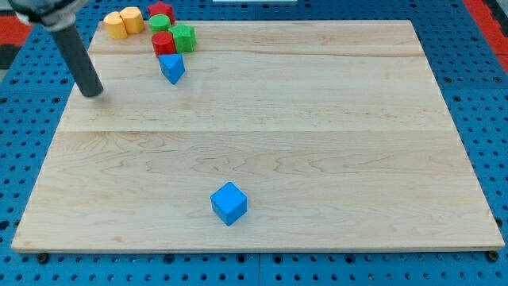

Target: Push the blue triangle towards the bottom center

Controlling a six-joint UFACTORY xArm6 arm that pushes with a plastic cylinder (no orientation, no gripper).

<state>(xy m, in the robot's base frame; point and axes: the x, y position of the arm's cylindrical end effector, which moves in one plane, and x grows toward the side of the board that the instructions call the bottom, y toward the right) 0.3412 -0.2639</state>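
My tip point(94, 91) rests on the wooden table point(333, 119) near its left edge toward the view's top, well apart from and to the left of the blue triangle point(171, 67); the arm carries no gripper, so there is nothing to open or close. The blue triangle lies just below a cluster at the view's top holding a red cylinder point(163, 43), a green block point(184, 36), a second red block point(161, 10), and two yellow blocks point(124, 21). A blue cube point(229, 203) sits alone near the bottom centre.
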